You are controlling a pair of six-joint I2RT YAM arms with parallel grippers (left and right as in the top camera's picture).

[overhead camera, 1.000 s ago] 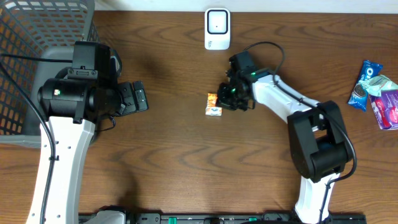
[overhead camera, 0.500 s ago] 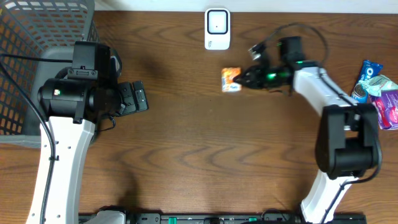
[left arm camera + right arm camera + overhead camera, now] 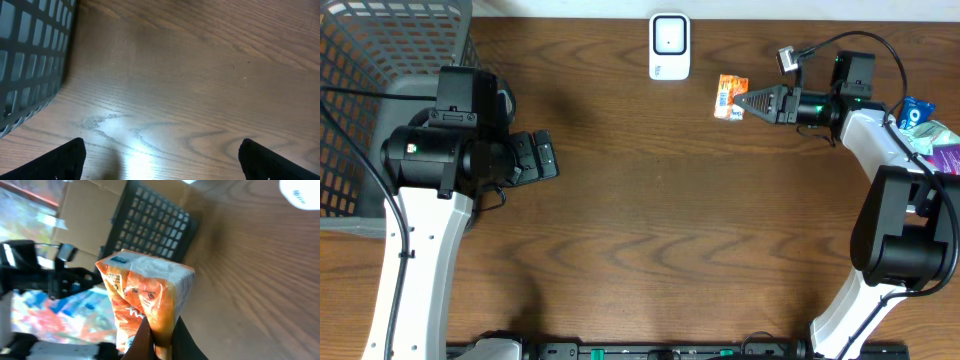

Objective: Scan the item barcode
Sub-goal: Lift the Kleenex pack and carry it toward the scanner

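Though crinkled, glossy orange packet [image 3: 730, 96] between tapered black right jaws

The right claw [image 3: 157, 336] pinches an orange packet [image 3: 145, 297] by its edge; behind the packet, a dark basket [image 3: 155, 222] sits on the desk [image 3: 250, 280].

2 white arms [image 3: 415, 260] w/ black joint housings [image 3: 432, 150], black cables [image 3: 820, 42], green LED [image 3: 802, 101] nr R wrist

Orange-and-white crinkled packet [image 3: 731, 97] (edge in right tool [image 3: 747, 101]), near white scanner [image 3: 669, 46].
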